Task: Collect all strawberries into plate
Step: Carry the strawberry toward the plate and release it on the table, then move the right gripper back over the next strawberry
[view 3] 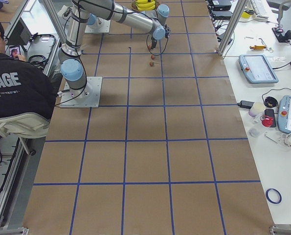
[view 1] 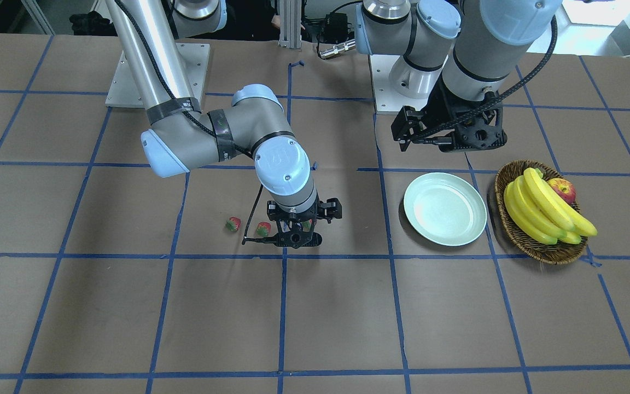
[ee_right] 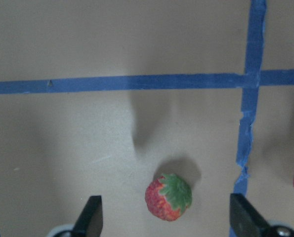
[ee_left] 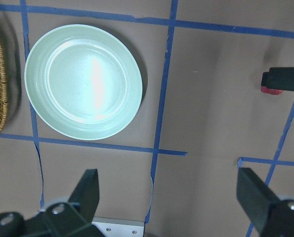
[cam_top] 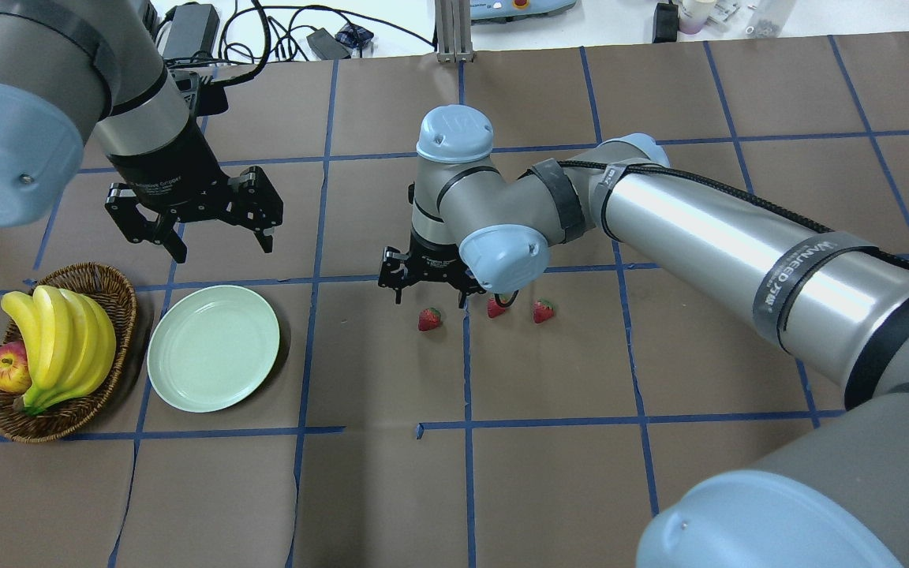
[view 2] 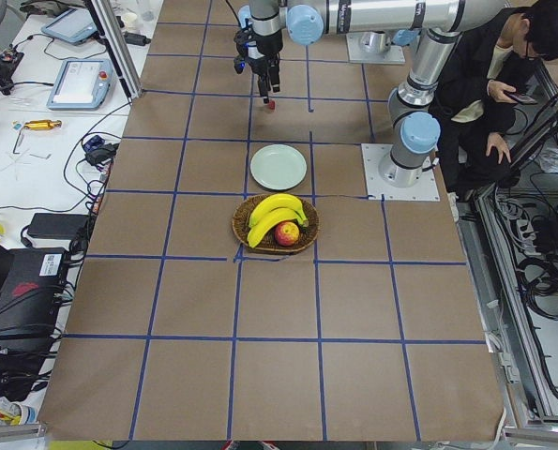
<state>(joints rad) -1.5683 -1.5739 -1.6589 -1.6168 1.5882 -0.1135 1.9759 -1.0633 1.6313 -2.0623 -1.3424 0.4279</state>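
Three strawberries lie in a row on the table: one (cam_top: 429,319), a second (cam_top: 496,308) and a third (cam_top: 543,312). My right gripper (cam_top: 428,297) is open just over the first one. In the right wrist view that strawberry (ee_right: 169,197) sits between the two fingers (ee_right: 90,217), untouched. The front view shows two strawberries (view 1: 232,224) (view 1: 263,229) beside the right gripper (view 1: 296,234). The mint-green plate (cam_top: 213,347) is empty. My left gripper (cam_top: 222,248) is open and empty, raised behind the plate (ee_left: 83,81).
A wicker basket (cam_top: 121,288) with bananas (cam_top: 60,339) and an apple (cam_top: 7,368) stands right next to the plate, in the table's left half. Blue tape lines grid the brown table. A seated person (view 2: 504,66) is behind the robot.
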